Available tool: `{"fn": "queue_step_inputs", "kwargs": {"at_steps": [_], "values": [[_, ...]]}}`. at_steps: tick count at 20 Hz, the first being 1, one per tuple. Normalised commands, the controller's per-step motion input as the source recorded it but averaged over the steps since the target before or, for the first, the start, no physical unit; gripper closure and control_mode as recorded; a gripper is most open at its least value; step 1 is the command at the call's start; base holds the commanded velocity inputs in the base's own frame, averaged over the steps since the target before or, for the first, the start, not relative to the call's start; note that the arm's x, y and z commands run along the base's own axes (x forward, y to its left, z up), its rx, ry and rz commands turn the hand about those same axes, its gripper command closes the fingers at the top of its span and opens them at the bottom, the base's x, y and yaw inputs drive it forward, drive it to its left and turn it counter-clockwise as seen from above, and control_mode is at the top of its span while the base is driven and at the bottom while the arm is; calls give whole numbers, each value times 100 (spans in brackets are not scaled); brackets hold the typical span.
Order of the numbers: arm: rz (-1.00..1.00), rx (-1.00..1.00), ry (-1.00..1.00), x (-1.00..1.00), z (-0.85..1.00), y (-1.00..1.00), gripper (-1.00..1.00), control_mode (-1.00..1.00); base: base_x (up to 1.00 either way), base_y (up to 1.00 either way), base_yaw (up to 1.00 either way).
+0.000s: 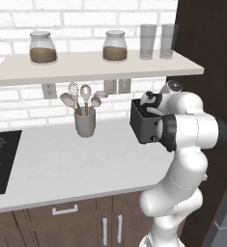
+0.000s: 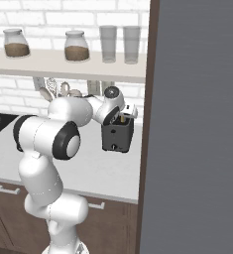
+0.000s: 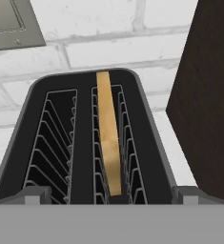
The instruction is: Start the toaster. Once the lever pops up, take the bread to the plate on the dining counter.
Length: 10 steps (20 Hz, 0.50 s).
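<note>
Hovering just above the toaster (image 3: pixel 85 138), the gripper (image 3: pixel 111 199) had its jaws spread wide with nothing between them, one fingertip toward each long side of the slots. The bread (image 3: pixel 108 138) stood on edge in the right-hand slot, between the wire guides. A descent slightly off line would likely drive a finger onto the toaster's rim or the guides rather than down beside the slice, and a skewed grasp could jam the bread against the wires. Room was tight: the dark cabinet wall (image 3: pixel 208 95) rose just beside the toaster and the shelf (image 1: pixel 86 67) overhung it, while the counter (image 1: pixel 76 159) lay open toward the utensil cup (image 1: pixel 85 123).
</note>
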Motion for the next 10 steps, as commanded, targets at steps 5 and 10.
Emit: {"fn": "queue_step_inputs", "kwargs": {"at_steps": [5,10], "values": [[0,0,0,0,0,0,-100,-100,0,0,0],[0,0,0,0,0,0,-100,-100,0,0,0]]}}
